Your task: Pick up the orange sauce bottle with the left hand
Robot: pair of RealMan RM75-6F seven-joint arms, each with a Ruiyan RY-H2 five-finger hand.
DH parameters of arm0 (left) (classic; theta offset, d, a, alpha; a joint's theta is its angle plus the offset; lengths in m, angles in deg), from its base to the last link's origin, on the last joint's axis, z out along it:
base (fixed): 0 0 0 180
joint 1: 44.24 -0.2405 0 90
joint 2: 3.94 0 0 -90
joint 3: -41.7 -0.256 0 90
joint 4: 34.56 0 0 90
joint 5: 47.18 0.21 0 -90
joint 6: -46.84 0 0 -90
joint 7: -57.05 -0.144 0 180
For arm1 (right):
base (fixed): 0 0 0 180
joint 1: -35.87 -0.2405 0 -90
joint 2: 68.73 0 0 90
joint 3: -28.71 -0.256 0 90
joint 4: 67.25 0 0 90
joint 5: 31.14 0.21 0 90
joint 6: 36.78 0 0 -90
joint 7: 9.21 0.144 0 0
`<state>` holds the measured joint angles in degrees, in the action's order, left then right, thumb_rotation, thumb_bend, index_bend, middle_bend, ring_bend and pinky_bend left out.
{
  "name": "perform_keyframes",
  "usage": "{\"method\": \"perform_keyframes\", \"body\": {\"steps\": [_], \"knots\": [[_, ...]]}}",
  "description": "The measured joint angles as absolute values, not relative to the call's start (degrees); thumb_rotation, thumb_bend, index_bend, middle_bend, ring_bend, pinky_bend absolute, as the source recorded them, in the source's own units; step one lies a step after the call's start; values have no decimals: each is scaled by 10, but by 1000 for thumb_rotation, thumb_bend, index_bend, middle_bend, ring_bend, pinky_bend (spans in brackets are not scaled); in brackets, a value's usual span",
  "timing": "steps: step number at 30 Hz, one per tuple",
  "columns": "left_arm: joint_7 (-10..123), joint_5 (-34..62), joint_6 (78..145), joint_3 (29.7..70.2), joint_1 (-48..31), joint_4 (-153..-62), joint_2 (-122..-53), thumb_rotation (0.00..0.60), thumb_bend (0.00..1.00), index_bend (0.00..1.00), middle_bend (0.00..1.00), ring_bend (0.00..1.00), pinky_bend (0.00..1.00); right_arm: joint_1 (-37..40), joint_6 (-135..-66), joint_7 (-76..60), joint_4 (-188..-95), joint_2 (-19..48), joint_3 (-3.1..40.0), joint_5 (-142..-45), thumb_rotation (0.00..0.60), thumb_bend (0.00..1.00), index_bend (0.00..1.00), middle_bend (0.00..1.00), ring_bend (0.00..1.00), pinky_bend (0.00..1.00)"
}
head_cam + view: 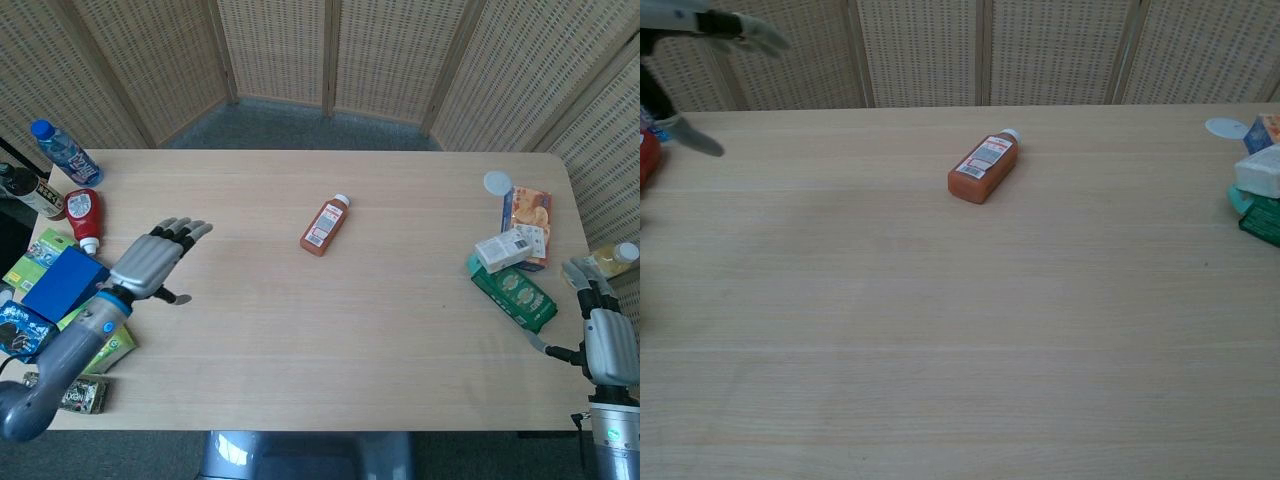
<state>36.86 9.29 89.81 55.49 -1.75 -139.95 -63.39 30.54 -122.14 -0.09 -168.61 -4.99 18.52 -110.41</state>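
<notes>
The orange sauce bottle lies on its side near the table's middle, white cap toward the far right, label up. My left hand hovers over the table's left part with fingers spread and nothing in it, well to the left of the bottle. My right hand stays off the table's right edge, fingers extended, holding nothing.
Along the left edge lie a water bottle, a red ketchup bottle, a blue box and a green box. At the right stand a green packet, a white box and an orange carton.
</notes>
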Motion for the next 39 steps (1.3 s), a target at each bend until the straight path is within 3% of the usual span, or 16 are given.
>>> {"method": "perform_keyframes", "body": {"steps": [7,16,23,31,39], "knots": [[200,-111,851,526,185,-1300,-733,600,0,0,0,0,0,306,-1211,30,-1687,-63,179,-1089,600,0,100,0,0,0],[113,-323,838,485,335,-1098,-896,600,0,0,0,0,0,303,-1186,72,-1682,-78,169,-1062,600,0,101,0,0,0],[93,-393,778,471,394,-883,-1025,600,0,0,0,0,0,300,-1167,94,-1673,-86,161,-1040,600,0,101,0,0,0],[106,-406,670,468,432,-658,-1177,600,0,0,0,0,0,296,-1152,105,-1664,-88,155,-1026,600,0,102,0,0,0],[142,-363,605,467,447,-566,-1245,600,0,0,0,0,0,296,-1151,110,-1666,-90,155,-1028,600,0,103,0,0,0]]}}
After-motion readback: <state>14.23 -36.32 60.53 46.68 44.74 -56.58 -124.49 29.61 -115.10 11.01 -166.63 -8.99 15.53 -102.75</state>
